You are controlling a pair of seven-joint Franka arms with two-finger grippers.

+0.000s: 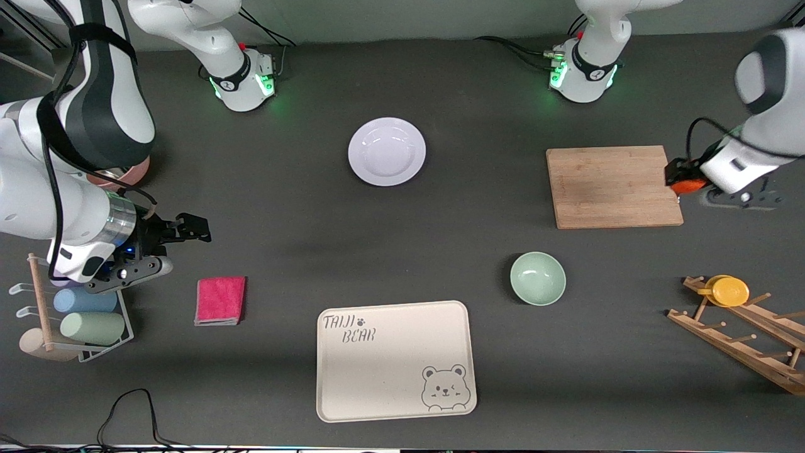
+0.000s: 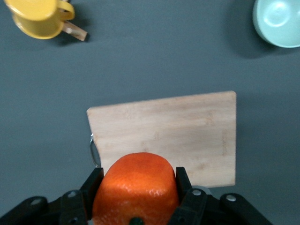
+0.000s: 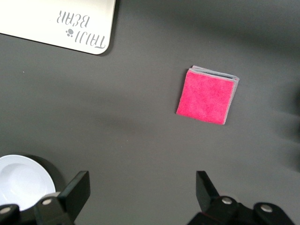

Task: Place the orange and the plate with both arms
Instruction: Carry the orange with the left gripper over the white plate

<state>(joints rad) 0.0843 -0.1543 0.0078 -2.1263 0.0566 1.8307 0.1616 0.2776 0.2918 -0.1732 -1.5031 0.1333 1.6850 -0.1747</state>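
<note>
Orange (image 2: 136,187), small, round and bright with a finely dimpled skin, sits clamped between the fingers of the left pincer (image 1: 685,184), which hangs at the edge of the wooden cutting board (image 1: 613,186) toward the left arm's end of the table (image 1: 478,94). The step in hand appears to be the pickup of the fruit; the next move likely calls for carrying it over the table to its goal without squeezing or dropping it.

White plate (image 1: 387,151), glossy with a wide rim and shallow centre, lies empty near the table's edge where the arm bases stand. The right pincer (image 1: 182,229) hovers with its jaws wide and empty near the pink cloth (image 1: 220,301), toward the right arm's end; it would next need to reach the plate's rim.
</note>
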